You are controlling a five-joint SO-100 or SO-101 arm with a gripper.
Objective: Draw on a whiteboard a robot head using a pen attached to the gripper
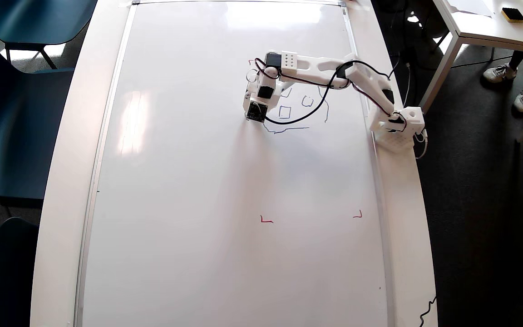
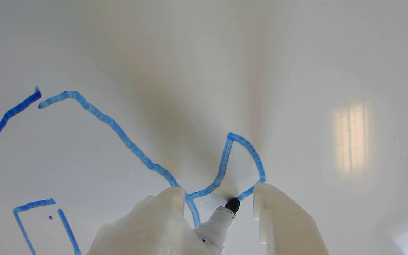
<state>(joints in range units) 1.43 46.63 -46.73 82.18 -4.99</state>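
The gripper [image 2: 218, 198], fingers slightly open with the pen [image 2: 218, 223] fixed between them, is pressing the tip onto the whiteboard [image 1: 198, 204] at the small side loop of the robot head [image 1: 295, 119], above the middle in the overhead view. Uneven pressure risks breaking or smearing the line.

Arm [image 1: 320, 68] is basically all white printed plastic, sitting in the upper right of the overhead view. Boxy white base [image 1: 400, 129], chunky links, black motor blocks at the joints, and a perforated white plate with a grid of little holes. Black cables [image 1: 309, 111] loop loosely along it. In the wrist view the gripper [image 2: 218, 202] jaws look creamy, slightly translucent white.
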